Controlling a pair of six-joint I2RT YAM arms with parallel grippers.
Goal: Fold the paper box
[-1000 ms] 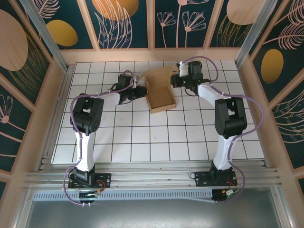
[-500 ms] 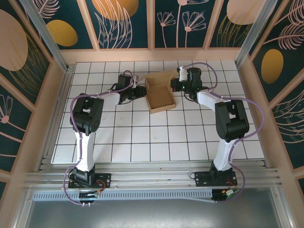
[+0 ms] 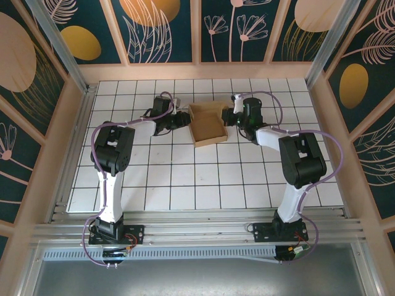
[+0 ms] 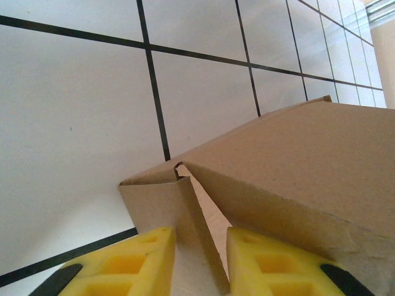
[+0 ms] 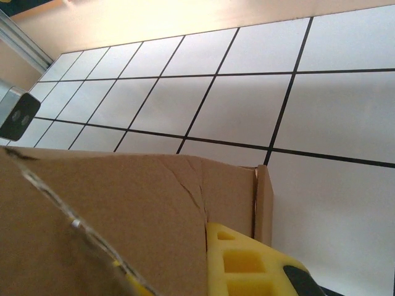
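- The paper box sits on the far half of the table, about in the middle from side to side. It looks like a low open tray with its walls standing up.
- Your left gripper is at the box's left side. Its yellow fingers have a bit of the box's wall between them but are not clamped on it. I think this helps keep the box from sliding.
- Your right gripper is at the box's far right corner. Its fingers are together. One yellow finger shows right next to the cardboard, and the other is hidden behind the wall. So it looks like a thin pinch on that wall.
- With a gripper on each side, you can bend a flap without the box running away.
- The table under the box is white with thin black lines that make squares. It looks flat and smooth, so cardboard may slip on it.
- Past the box stand dark blue walls with gold circles and drawn plants, in pale wooden frames.
- On the near side of the box, past the arms, is a metal rail.
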